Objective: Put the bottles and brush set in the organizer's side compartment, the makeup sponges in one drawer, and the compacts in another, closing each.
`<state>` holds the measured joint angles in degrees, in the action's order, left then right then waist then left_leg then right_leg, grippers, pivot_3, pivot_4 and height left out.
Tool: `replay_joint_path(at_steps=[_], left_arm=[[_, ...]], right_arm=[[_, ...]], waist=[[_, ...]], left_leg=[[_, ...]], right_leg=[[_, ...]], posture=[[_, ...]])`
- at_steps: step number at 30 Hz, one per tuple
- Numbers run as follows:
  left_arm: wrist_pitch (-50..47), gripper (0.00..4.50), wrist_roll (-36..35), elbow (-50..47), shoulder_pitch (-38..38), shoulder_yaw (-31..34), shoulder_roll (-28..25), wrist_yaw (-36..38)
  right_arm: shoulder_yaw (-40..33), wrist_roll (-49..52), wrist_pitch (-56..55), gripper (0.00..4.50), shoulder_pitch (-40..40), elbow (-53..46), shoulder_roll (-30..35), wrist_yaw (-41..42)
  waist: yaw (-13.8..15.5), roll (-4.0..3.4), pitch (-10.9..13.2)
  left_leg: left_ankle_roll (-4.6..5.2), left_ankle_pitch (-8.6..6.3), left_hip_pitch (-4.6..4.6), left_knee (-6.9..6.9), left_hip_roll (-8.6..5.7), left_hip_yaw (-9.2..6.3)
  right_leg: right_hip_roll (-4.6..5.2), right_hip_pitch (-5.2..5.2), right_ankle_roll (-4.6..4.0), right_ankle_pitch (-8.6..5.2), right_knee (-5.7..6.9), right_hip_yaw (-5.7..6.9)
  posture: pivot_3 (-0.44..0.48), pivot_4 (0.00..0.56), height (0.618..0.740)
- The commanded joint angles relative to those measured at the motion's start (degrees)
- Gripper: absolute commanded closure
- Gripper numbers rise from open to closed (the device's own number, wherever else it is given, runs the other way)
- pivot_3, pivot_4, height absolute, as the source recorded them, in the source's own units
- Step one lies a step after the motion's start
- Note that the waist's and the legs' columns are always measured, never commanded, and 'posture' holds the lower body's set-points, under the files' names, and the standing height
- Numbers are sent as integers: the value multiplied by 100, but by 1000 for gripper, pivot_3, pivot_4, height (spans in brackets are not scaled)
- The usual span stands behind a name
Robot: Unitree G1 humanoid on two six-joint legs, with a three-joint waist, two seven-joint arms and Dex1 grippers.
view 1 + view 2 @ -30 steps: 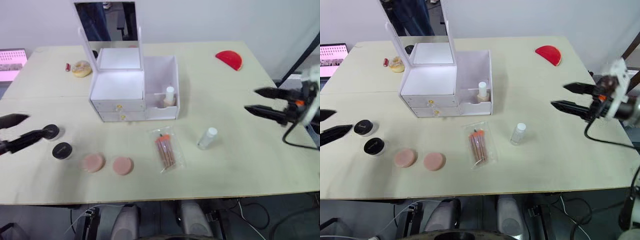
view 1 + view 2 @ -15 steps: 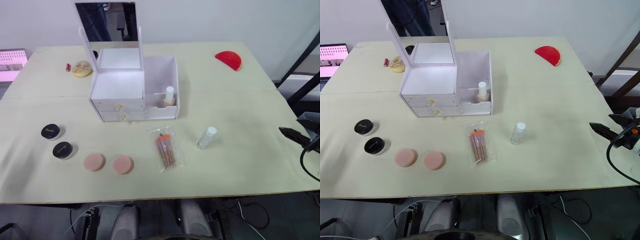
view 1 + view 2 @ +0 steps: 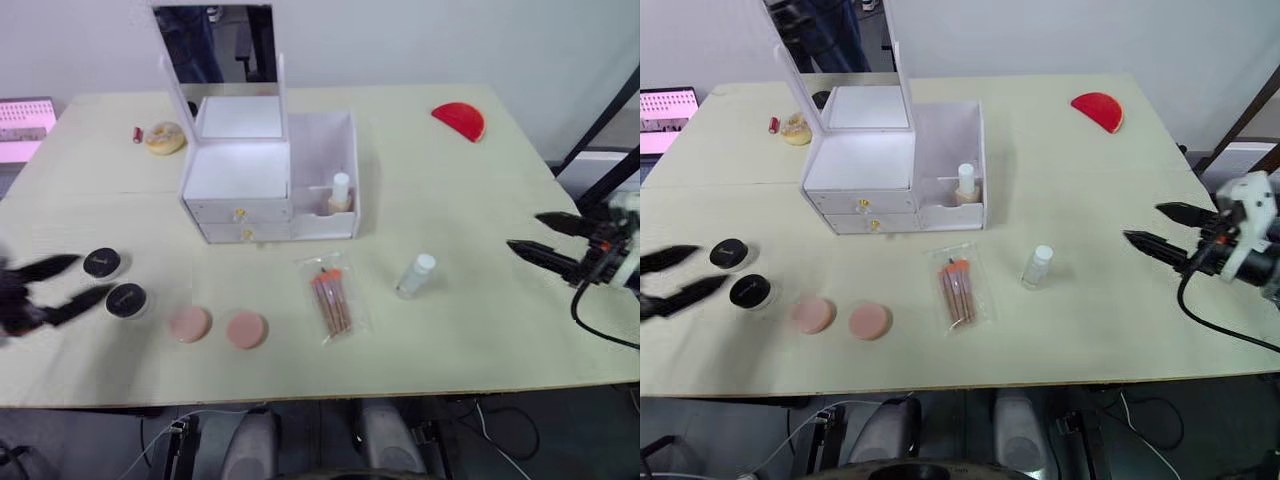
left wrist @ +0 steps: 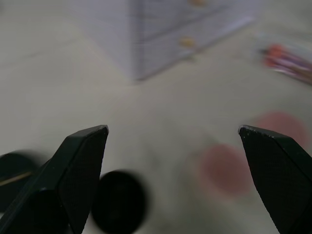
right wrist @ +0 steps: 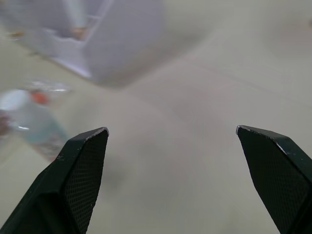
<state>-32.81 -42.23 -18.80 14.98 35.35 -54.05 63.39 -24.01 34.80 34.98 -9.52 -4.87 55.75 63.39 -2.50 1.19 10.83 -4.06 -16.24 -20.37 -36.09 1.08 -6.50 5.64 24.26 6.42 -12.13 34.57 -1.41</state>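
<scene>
The white organizer point(image 3: 240, 185) stands at the back centre with its mirror lid up and both drawers shut. One bottle point(image 3: 340, 192) stands in its side compartment. A clear bottle point(image 3: 414, 275) stands on the table in front, next to the brush set point(image 3: 333, 298) in its clear packet. Two pink makeup sponges point(image 3: 188, 323) point(image 3: 245, 329) and two black compacts point(image 3: 101, 263) point(image 3: 125, 299) lie at the front left. My left gripper point(image 3: 92, 276) is open, its fingers reaching beside the compacts. My right gripper point(image 3: 522, 230) is open, well right of the clear bottle.
A red half-round object point(image 3: 459, 119) lies at the back right. A yellowish round item point(image 3: 164, 137) and a small red item point(image 3: 136, 134) sit at the back left. A pink-screened device point(image 3: 25, 118) is past the table's left edge.
Both grippers dropped back toward the table's edges half a second ago and have now come in again, the left beside the compacts, the right from the right edge. The things on the table have not moved.
</scene>
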Motion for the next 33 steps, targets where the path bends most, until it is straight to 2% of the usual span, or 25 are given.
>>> replay_joint_path(at_steps=[1,6,16,33], left_arm=[[-431,0,-607,-923,-192,43,-124,-191],[-670,0,-891,-1494,-336,-52,-255,-205],[-1062,0,-1484,-2204,-596,-108,-394,-591],[-1133,0,-1597,-2319,-542,47,-475,-725]], right_arm=[[254,291,309,48,-195,-670,239,177],[809,350,442,48,-662,-1040,-41,-70],[1468,-34,81,48,-570,-1010,-351,-144],[1874,-544,-404,48,-583,-538,-485,-38]], waist=[[18,0,0],[3,1,-1],[28,1,0],[16,1,0]], left_leg=[[0,0,1,0,0,0],[0,0,2,-8,0,-1],[1,0,-5,-4,-1,-1],[0,0,-2,-5,-1,-1]], right_leg=[[0,0,0,0,0,0],[-1,-4,18,-11,0,0],[-2,-4,-5,2,-13,1],[-3,-6,-6,3,-12,0]], posture=[[0,150,739],[0,150,739],[0,150,739],[0,150,739]])
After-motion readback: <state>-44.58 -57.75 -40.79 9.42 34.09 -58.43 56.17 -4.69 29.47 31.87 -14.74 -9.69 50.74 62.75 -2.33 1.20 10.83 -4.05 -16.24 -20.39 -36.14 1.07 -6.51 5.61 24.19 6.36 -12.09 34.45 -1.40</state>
